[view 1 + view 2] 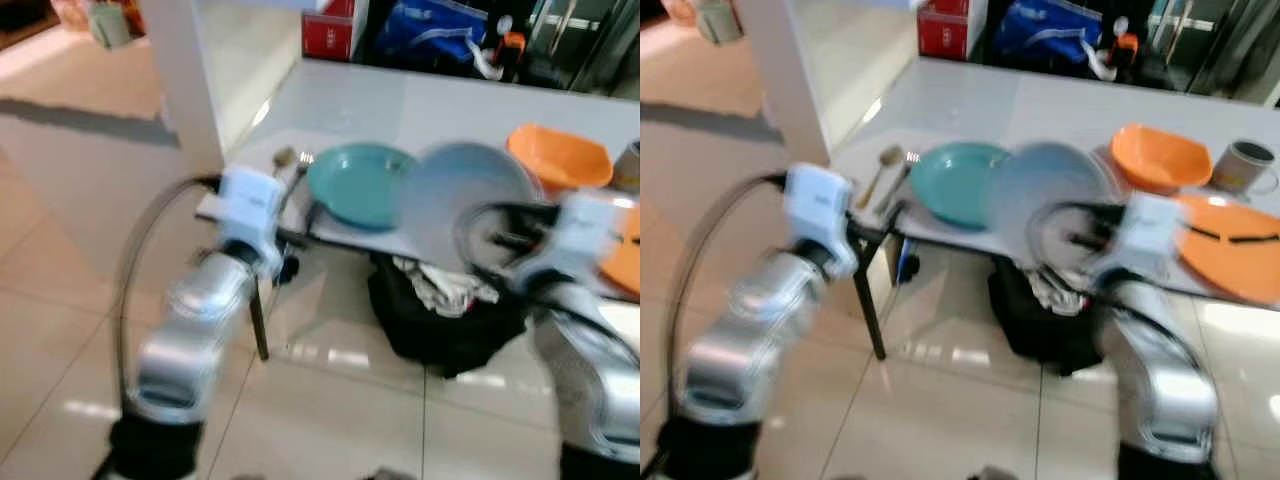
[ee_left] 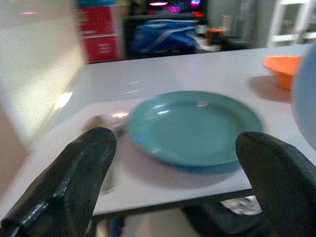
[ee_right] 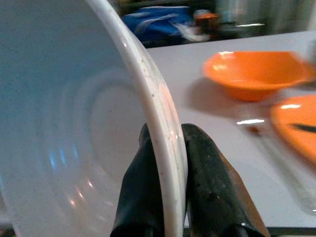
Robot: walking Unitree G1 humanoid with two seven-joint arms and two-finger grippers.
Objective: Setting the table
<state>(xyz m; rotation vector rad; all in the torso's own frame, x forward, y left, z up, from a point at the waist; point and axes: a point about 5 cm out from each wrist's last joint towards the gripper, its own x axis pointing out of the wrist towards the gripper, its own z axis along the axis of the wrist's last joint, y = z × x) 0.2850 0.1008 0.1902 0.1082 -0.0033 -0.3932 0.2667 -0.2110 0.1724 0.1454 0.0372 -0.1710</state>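
A humanoid robot stands at the near edge of a white table (image 1: 1060, 110) with a pale blue plate (image 1: 1045, 205) pinched by its rim in the right claw (image 3: 165, 163), the two black fingers closed on either side of the edge. The plate hangs nearly on edge over the table's front, just beside a teal plate (image 1: 955, 180) that lies flat near the corner. The left claw (image 2: 173, 173) hovers in front of the teal plate with its fingers spread wide and nothing between them.

The step in hand appears to be laying the blue plate down. Doing it well would mean tipping the plate toward level before lowering it, choosing the bare strip of table between the teal plate and the orange bowl (image 1: 1160, 155), and letting go only once the base sits flat. A grip this close to the rim leaves the plate free to swing, so a slow descent seems wise. The front edge is close, and a plate set too near it could slide off onto the black bag (image 1: 1050, 320) on the floor below.

On the count: three plates, one blue, one teal and one orange (image 1: 1230, 245), the last with a dark utensil lying across it; one orange bowl; one grey mug (image 1: 1245, 165); and, as far as the blur allows, two pieces of cutlery (image 1: 885, 170) beside the teal plate.
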